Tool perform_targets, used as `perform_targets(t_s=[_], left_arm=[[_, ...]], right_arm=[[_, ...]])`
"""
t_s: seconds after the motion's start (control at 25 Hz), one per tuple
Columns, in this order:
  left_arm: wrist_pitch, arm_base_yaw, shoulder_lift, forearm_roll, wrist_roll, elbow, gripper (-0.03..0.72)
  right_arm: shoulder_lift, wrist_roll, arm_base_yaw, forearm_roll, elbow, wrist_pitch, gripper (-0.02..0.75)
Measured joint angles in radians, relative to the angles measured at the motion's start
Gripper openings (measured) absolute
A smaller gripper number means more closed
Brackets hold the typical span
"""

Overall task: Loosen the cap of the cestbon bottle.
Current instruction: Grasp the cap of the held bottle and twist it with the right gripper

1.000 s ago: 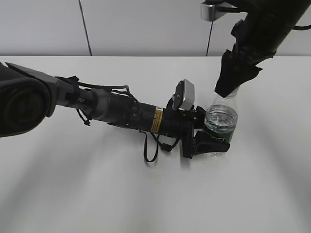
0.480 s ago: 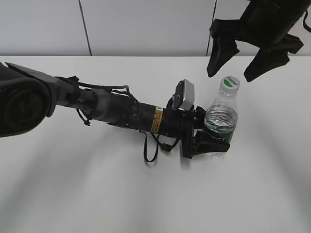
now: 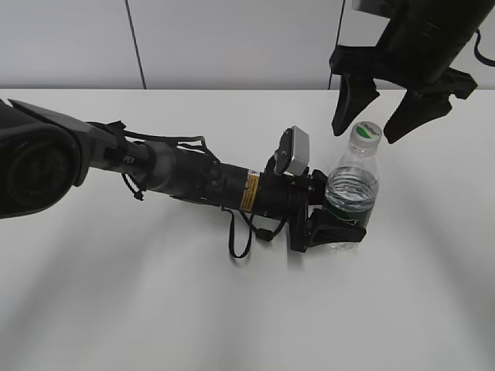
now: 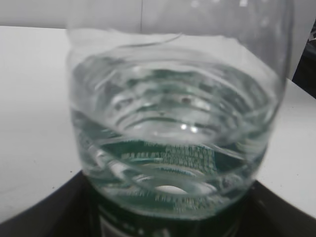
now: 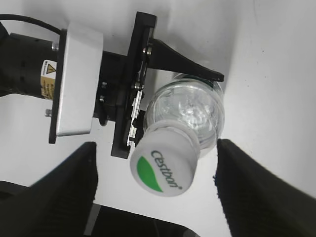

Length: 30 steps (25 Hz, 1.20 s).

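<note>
Two grippers working | right gripper (image 3: 370,124) starting to close from wide open, having let go of small white round plastic cap (image 3: 364,134), hovering astride | left gripper (image 3: 336,224) pinching clear plastic green-labelled cestbon bottle (image 3: 352,189) toward white table's (image 3: 155,309) far right edge | judging re-grip coming, another twist due.

One bottle (image 3: 350,197) stands on the one tabletop (image 3: 155,309), and one cap (image 3: 364,134) sits on top of it. There are two pincers: the left pincer (image 3: 339,226) is clamped on the bottle's lower body, and the right pincer (image 3: 379,116) hangs above the bottle with its two fingers spread either side of the cap.
</note>
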Motion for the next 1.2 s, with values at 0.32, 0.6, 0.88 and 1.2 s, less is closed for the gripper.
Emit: perform_targets(t_s=[0.32, 0.6, 0.88, 1.2], left_arm=[[-0.001, 0.0, 0.0, 0.0, -0.001, 0.0, 0.51], [-0.001, 0.0, 0.0, 0.0, -0.001, 0.0, 0.51], [-0.001, 0.0, 0.0, 0.0, -0.001, 0.0, 0.508], [-0.001, 0.0, 0.0, 0.0, -0.003, 0.0, 0.508]], right_arm=[[0.024, -0.014, 0.0, 0.0, 0.0, 0.028, 0.551], [0.024, -0.027, 0.0, -0.005, 0.0, 0.03, 0.386], [0.024, -0.114, 0.0, -0.01, 0.0, 0.03, 0.316], [0.024, -0.53, 0.0, -0.013, 0.0, 0.031, 0.314]])
